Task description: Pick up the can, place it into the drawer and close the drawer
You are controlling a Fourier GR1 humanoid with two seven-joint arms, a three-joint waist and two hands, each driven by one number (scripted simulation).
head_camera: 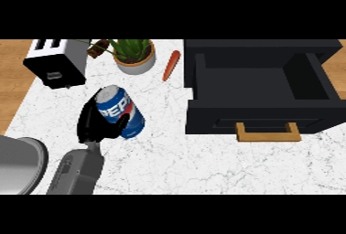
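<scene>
A blue Pepsi can (pixel 116 109) is in my left hand (pixel 94 122), left of the view's centre over the white marble counter (pixel 202 160). The can is tilted, its silver top pointing to the far left. The palm and fingers lie along the can's left side, and the thumb curls across its lower front. At the right stands the black drawer (pixel 196 114), pulled open, its inside empty, with a wooden handle (pixel 268 132) on its near face. About a hand's width of counter separates the can from the drawer. My right hand does not show.
A black and white toaster (pixel 55 61) stands at the far left, a potted plant (pixel 134 55) beside it and an orange carrot (pixel 171 65) next to the drawer. A grey rounded body (pixel 19 164) fills the lower left corner. The counter's left edge is close.
</scene>
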